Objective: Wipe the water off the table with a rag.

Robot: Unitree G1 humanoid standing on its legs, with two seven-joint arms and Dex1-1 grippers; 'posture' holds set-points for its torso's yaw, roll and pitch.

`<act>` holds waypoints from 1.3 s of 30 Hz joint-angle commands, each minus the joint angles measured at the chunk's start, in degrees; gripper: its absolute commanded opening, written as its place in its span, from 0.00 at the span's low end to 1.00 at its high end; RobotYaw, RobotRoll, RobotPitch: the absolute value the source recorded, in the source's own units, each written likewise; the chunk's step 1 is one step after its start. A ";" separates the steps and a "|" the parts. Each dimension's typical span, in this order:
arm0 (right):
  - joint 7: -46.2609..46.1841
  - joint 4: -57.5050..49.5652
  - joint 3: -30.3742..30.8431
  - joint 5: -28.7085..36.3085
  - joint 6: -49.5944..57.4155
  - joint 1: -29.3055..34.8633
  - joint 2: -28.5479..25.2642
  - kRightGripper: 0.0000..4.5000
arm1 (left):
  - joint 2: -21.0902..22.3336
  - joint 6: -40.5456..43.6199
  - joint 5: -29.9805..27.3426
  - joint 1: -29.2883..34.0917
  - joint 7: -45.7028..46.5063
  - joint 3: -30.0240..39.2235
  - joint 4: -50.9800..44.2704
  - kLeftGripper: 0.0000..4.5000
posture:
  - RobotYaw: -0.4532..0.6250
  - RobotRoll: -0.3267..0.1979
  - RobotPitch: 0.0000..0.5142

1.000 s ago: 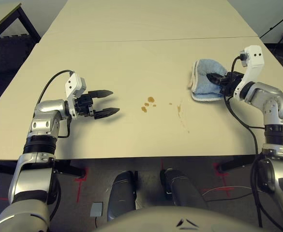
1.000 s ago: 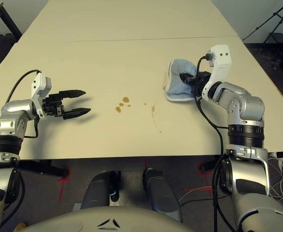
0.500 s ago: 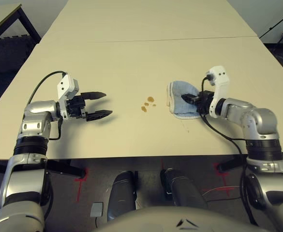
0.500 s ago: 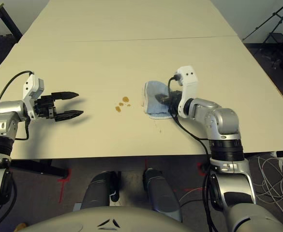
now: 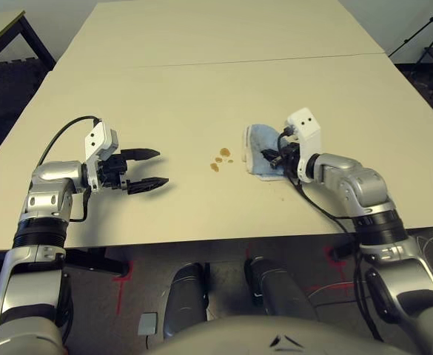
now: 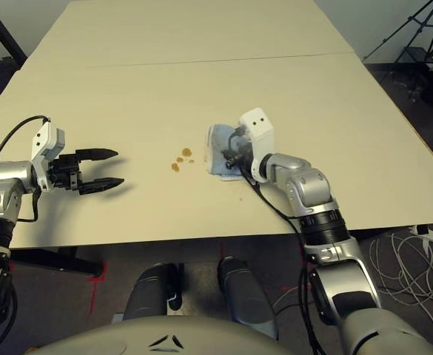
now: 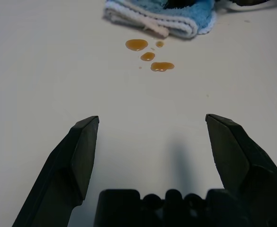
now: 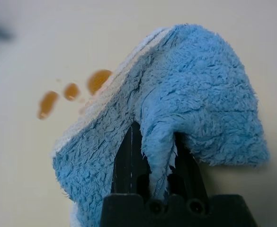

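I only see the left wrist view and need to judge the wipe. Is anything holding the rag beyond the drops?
Observer: Yes. The right gripper is shut on a fold of the rag.
Operator: Is the rag lifted?
Observer: No. From the head views it looks pressed onto the table, its hem right beside the drops.
Operator: Where is my gripper in all this?
Observer: The left gripper hangs open on the drops' left side, and the rag is on their right.
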 commanded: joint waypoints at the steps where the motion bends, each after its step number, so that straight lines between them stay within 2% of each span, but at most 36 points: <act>1: 2.52 4.64 5.27 -0.85 -0.04 -0.86 3.77 0.01 | 0.47 0.73 -0.60 1.46 0.30 0.64 -1.54 1.00 | 0.26 0.62 0.30; 14: 5.48 5.17 13.34 -3.75 -0.34 -2.76 13.55 0.01 | 0.76 1.90 -1.44 4.80 1.46 1.76 -4.87 1.00 | 0.29 0.62 0.32; 19: 6.01 5.49 13.63 -4.18 -0.58 -3.01 13.76 0.01 | 0.45 2.12 -1.48 5.09 1.81 1.83 -5.42 1.00 | 0.29 0.62 0.31; 23: 6.43 7.21 10.79 -4.59 -1.60 -3.96 10.05 0.01 | 0.27 2.00 -1.42 4.85 1.93 1.68 -5.25 1.00 | 0.29 0.62 0.29; 26: 7.30 8.08 7.79 -4.60 -2.12 -4.72 5.19 0.01 | -0.06 1.48 -1.03 3.96 1.94 1.38 -4.18 1.00 | 0.28 0.62 0.28; 36: 10.33 3.10 2.21 -2.64 0.91 -3.52 -9.03 0.01 | -1.48 -0.47 0.39 -0.31 1.23 -0.02 0.54 1.00 | 0.24 0.62 0.26; 39: 11.64 1.90 0.18 -2.90 1.14 -2.22 -15.73 0.01 | -1.67 -1.08 0.81 -2.02 0.83 -0.52 2.31 1.00 | 0.24 0.62 0.26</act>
